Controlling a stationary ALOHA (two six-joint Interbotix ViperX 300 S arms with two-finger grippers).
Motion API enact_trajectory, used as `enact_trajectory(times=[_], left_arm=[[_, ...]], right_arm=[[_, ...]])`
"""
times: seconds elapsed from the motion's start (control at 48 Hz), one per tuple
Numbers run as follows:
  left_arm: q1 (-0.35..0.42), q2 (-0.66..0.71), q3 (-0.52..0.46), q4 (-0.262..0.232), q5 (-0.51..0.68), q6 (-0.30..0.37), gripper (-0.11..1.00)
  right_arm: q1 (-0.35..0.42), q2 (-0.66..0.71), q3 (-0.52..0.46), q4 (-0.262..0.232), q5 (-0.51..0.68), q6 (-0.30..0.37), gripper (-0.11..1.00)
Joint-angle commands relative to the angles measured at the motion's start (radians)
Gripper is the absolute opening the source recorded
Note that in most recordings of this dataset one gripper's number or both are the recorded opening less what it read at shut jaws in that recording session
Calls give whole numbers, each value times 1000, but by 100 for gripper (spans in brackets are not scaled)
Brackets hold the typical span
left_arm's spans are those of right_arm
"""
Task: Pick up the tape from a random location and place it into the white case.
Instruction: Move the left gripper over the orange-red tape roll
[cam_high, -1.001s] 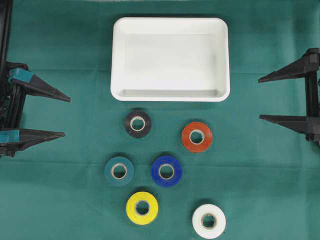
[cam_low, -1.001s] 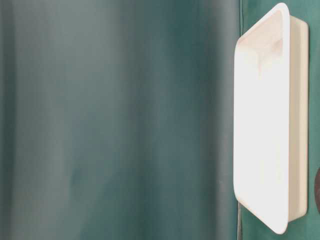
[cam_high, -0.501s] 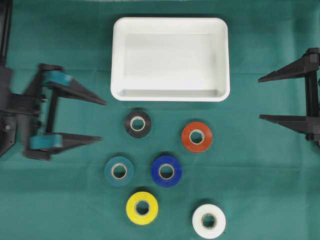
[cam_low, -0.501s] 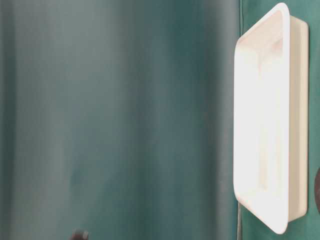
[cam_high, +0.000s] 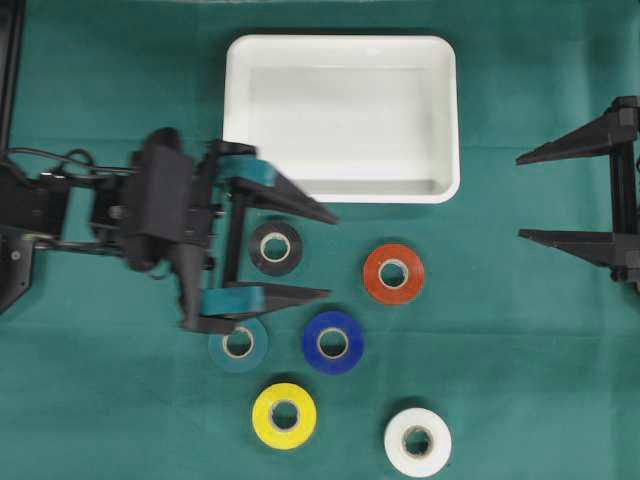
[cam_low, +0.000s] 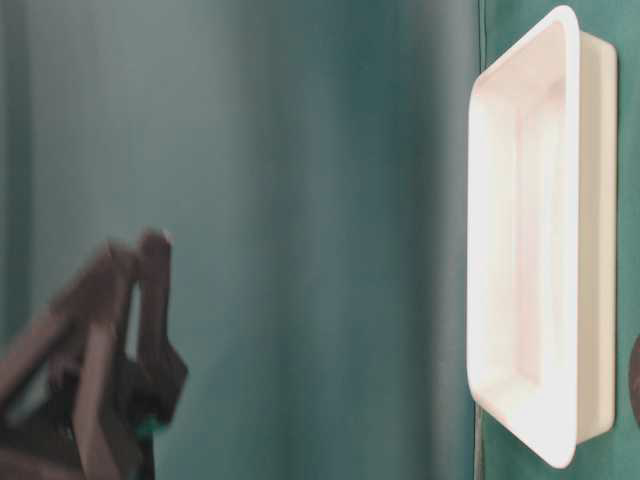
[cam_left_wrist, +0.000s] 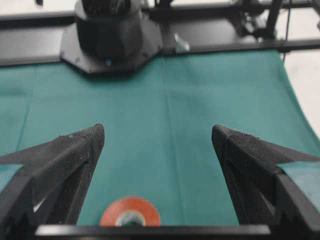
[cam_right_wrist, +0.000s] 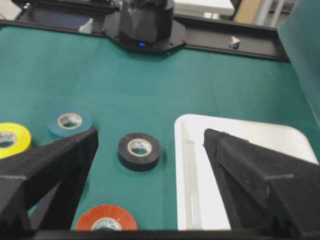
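Your left gripper (cam_high: 325, 253) has its fingers (cam_high: 290, 200) spread as wide as they go, holding nothing and touching nothing. From above, the black tape (cam_high: 275, 247) sits in the gap between them; height over it can't be read. The lower finger lies across the top edge of the teal tape (cam_high: 238, 343). In the left wrist view only the red tape (cam_left_wrist: 130, 217) shows, low between the two finger tips, on the green bench (cam_left_wrist: 165, 130).

A second ago that gripper sat at the left edge of the overhead view, clear of all rolls. Half a second ago it was partway in. It now reaches well out over the bench, the arm stretched level toward the middle, fingers pointing right. In the table-level view it has come into the lower left corner, blurred.

Other rolls, untouched and unmoved: blue tape (cam_high: 333, 342), yellow tape (cam_high: 284, 415), white tape (cam_high: 417, 441), all flat on the bench.

The white case (cam_high: 340, 190) lies beyond the rolls, its near rim just past the upper finger, nothing in it.

Your right gripper (cam_high: 518, 197) is parked at the right edge, unmoved, fingers (cam_high: 560, 147) spread wide and holding nothing.
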Motion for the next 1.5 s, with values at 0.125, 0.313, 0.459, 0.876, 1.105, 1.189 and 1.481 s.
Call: enact_trajectory(times=[0.125, 0.313, 0.459, 0.876, 1.105, 1.189, 1.481], left_arm=[[-3, 86, -137, 0, -6, 12, 99], [-3, 155, -219, 0, -8, 38, 99], [-2, 207, -281, 0, 0, 44, 99], [11, 230, -334, -3, 170, 37, 99], [18, 267, -454, -3, 472, 38, 99], [23, 296, -511, -3, 597, 37, 99], [28, 396, -710, 6, 965, 38, 99]], right_arm=[[0, 9, -26, -2, -3, 0, 91], [0, 11, -25, -3, -3, 0, 91], [0, 11, -25, -3, -3, 0, 91], [0, 12, -26, -2, -3, 2, 91], [0, 18, -26, -3, 0, 2, 91], [0, 20, -26, -3, -2, 2, 91], [0, 25, -28, -2, -5, 2, 91]])
